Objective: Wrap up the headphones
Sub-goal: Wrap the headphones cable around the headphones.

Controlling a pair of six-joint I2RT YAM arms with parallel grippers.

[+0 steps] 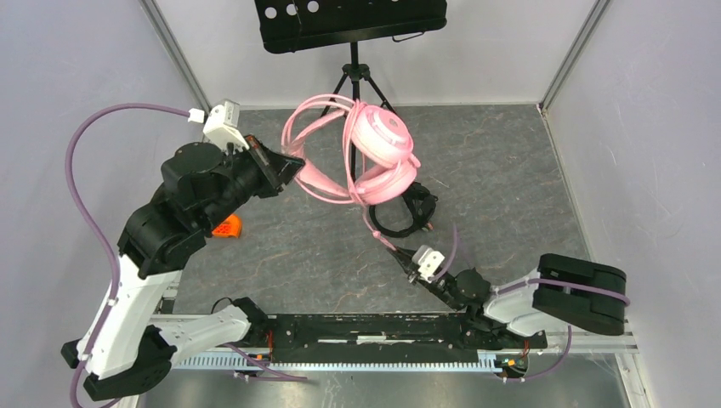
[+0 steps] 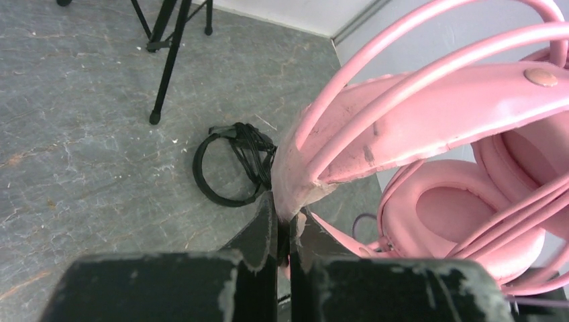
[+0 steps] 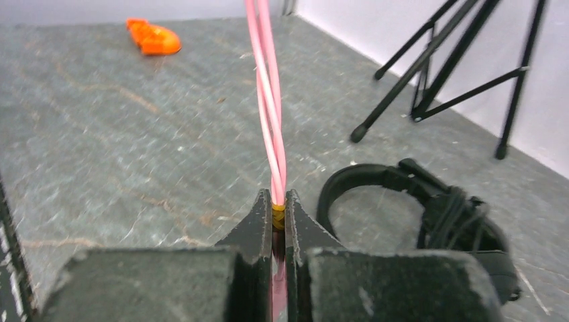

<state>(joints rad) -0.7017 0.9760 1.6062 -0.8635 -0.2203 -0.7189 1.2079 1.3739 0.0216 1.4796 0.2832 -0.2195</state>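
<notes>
Now: left hand (image 2: 287,218) shut tight on the padded band of the pink headphones (image 1: 384,144), holding them clear of the surface (image 1: 281,246), cups hanging just past its fingertips. Right hand (image 3: 273,201) pinched together on the pink cable (image 3: 270,121) near its end. Two twisted strands run straight away from its jaws toward the raised pair. Black headphones (image 3: 429,208) lie on the surface just beyond the right hand, cord bundled.

Risks, as I judge them:
- The left hand's bite is at the very edge of the padding, so a hard pull through the cable could drag the pair out.
- The cable end sits shallow in the right hand. Tension may slip it free, and the loose loops over the band would drop off.
- A low sweep could snag the black pair, or the legs of the music stand (image 1: 349,21) beyond.
</notes>
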